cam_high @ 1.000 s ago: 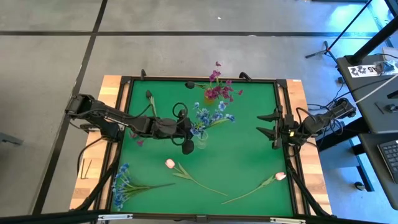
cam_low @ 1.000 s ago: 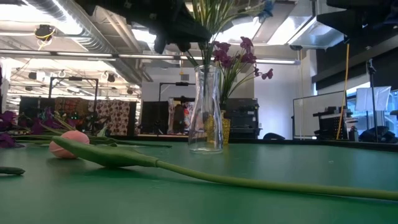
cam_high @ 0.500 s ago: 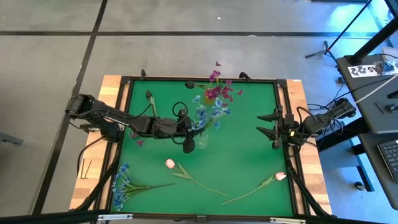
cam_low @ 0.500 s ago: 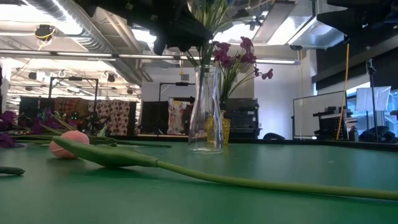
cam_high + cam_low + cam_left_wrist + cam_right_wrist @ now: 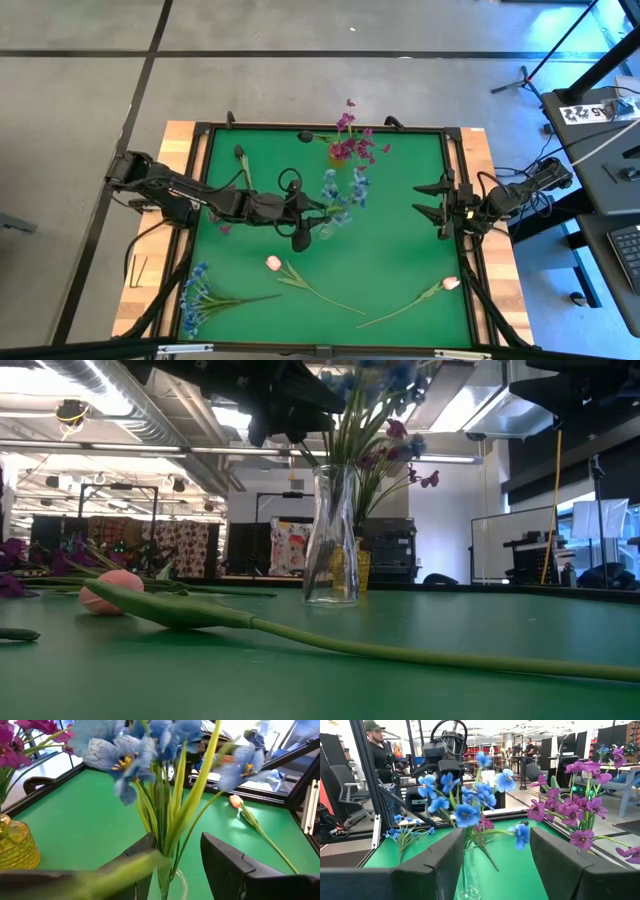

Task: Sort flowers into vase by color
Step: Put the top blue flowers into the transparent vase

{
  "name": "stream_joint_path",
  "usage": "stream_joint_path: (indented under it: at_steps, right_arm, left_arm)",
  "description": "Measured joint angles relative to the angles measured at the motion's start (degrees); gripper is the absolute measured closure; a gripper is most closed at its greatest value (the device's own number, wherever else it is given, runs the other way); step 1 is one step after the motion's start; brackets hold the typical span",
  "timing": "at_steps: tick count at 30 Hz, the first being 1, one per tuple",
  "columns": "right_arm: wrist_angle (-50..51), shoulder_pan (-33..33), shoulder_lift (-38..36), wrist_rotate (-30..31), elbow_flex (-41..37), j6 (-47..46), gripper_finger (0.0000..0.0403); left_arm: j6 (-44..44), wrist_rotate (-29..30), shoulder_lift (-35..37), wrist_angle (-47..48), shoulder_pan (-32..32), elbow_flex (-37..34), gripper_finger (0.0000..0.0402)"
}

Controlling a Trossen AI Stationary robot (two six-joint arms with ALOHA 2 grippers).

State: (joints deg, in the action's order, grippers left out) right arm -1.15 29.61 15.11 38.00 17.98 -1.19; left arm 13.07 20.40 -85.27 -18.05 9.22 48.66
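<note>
Left pincer (image 5: 312,213) spread around blue spray (image 5: 342,192) in clear vase (image 5: 332,540); right pincer (image 5: 433,204) spread at table edge.

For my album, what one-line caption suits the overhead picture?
Left arm's fingers beside the blue-blossom spray standing in the clear glass vase; pink tulips lie on the green table.

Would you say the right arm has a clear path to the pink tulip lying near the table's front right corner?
Probably yes. The right gripper waits open at the table's right edge, and the pink tulip lies alone on bare green mat nearer the front, with nothing between them.
</note>
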Motion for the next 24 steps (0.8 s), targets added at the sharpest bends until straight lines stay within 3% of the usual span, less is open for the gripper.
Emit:
stream_joint_path:
  at_steps: [12,24]
  right_arm:
    - [0.0,0.0,0.0,0.0,0.0,0.0,0.0176]
    - [0.2,0.0,0.0,0.0,0.0,-1.1,0.0176]
  left_arm:
    - [0.2,-0.1,0.0,3.8,0.0,0.0,0.0238]
    - [0.5,0.0,4.4,10.2,0.4,0.0,0.0238]
